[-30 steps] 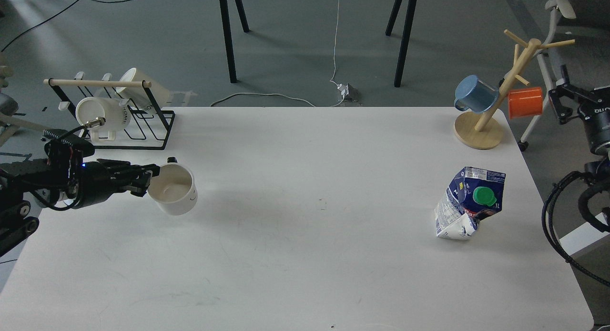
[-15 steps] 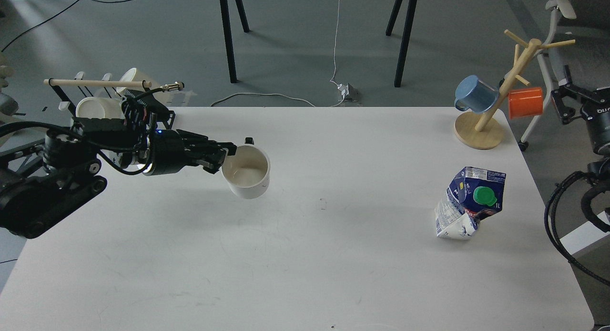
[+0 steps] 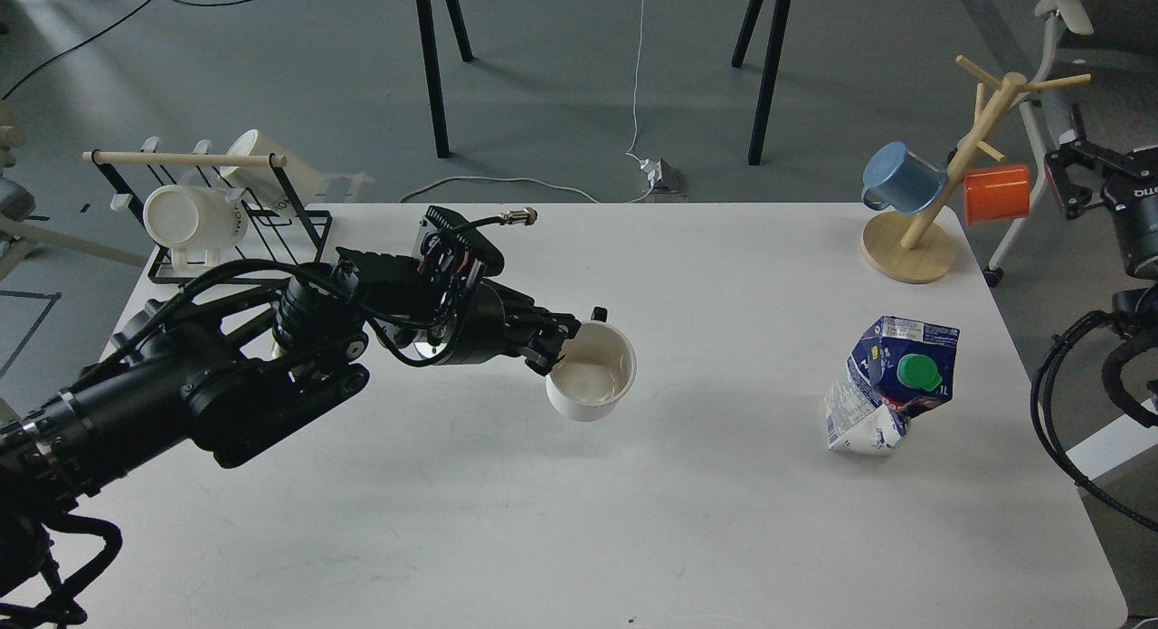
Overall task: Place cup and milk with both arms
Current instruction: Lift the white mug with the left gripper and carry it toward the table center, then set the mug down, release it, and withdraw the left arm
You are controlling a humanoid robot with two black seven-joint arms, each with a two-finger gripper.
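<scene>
Head view shows left end effector (image 3: 568, 338) clamped on white ceramic cup (image 3: 592, 372), mid-carry above white tabletop (image 3: 633, 520); next, lowering it upright.

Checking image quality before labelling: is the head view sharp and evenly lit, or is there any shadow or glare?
Head view: sharp throughout, soft even light; the white cup in the left gripper casts only a faint shadow on the table; the milk carton is crisp; no strong glare.
</scene>
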